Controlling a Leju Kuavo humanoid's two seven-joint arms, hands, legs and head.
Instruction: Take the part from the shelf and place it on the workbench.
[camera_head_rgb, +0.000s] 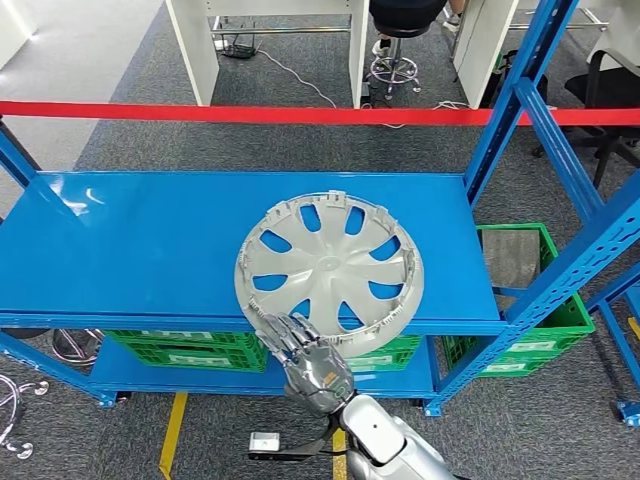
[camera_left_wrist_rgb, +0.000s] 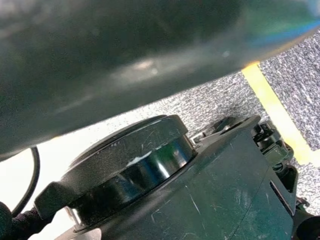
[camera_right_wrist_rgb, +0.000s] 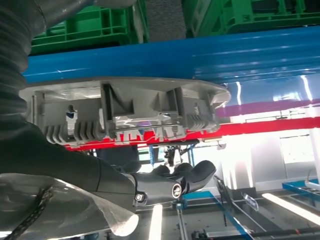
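Plainly the part to fetch is the hubcap (camera_head_rgb: 330, 262), a grey plastic wheel cover lying hollow side up on the blue shelf (camera_head_rgb: 136, 250), toward the right half of the board, its near edge reaching the shelf's front lip; green crates (camera_head_rgb: 189, 350) sit on the tier below and a red tape (camera_head_rgb: 226, 113) runs across behind. The right hand (camera_head_rgb: 302, 350) is at the cover's seven-o'clock edge, fingers apart and held just above the rim; in the right wrist view the dark fingers (camera_right_wrist_rgb: 188, 175) sit close to the ribbed rim (camera_right_wrist_rgb: 124, 112) without visibly clamping it, so I judge the hold not yet made. Of the left hand's fingers I cannot tell how they stand; its wrist view gives dark blurred shapes and floor.

As to handling: it looks light and fairly stiff, though thin plastic will flex and the clips around the rim could snap; the smooth face is likely slippery. Best hold, I think, is the rim at the near edge, thumb on one side and fingers on the other, or fingers hooked through a spoke opening; being wide, it may tilt when lifted from one edge.
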